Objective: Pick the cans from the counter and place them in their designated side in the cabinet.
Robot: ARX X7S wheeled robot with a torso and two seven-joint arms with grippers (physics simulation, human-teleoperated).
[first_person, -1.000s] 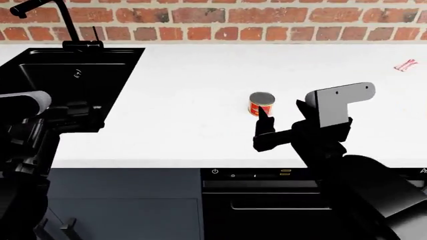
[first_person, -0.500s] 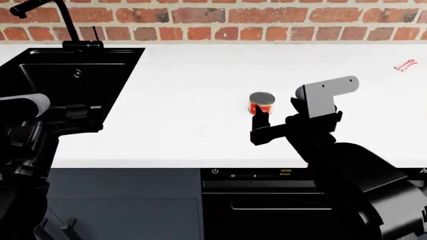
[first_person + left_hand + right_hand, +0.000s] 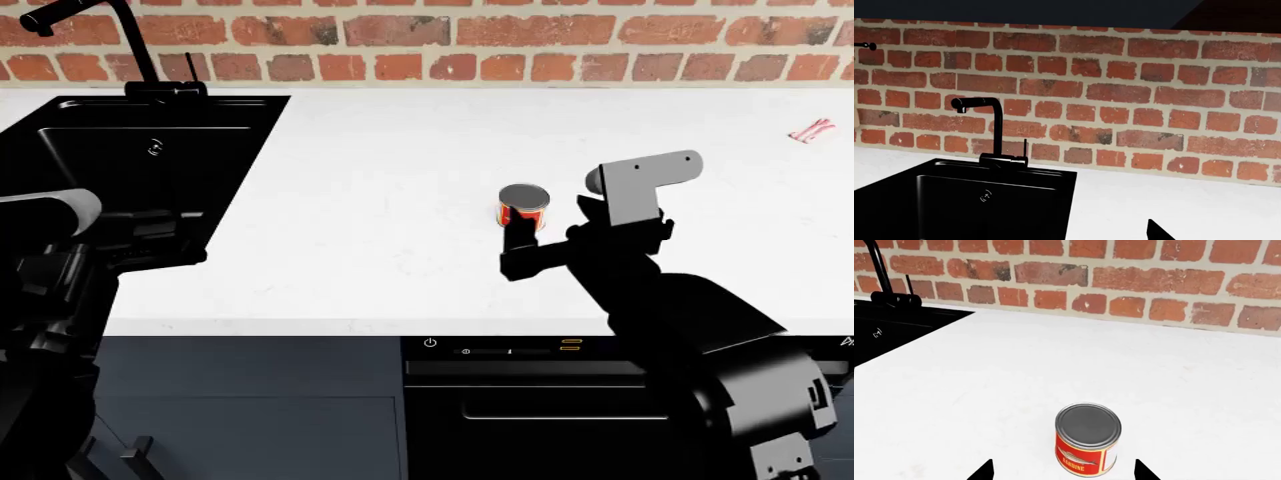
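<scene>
The squat red-label can (image 3: 523, 207) stands upright on the white counter (image 3: 374, 170), right of the black sink (image 3: 147, 150). In the right wrist view, the can (image 3: 1087, 440) stands just ahead of my right gripper (image 3: 1063, 473), between its two black fingertips (image 3: 984, 472), and touches neither. My right gripper (image 3: 550, 232) is open and empty, low over the counter. My left gripper (image 3: 160, 236) hangs over the sink's near edge; one fingertip (image 3: 1155, 233) shows far off centre, so it is open and empty. The taller white and brown can is out of view.
A black tap (image 3: 114, 30) stands behind the sink, in front of the brick wall (image 3: 467, 40). A small pink and white item (image 3: 810, 130) lies at the counter's far right. Dark cabinet and appliance fronts (image 3: 534, 390) run below the counter's front edge.
My right gripper has moved left and forward toward the red-label can, bringing its fingers to either side of it. The can and my left arm have not moved.
</scene>
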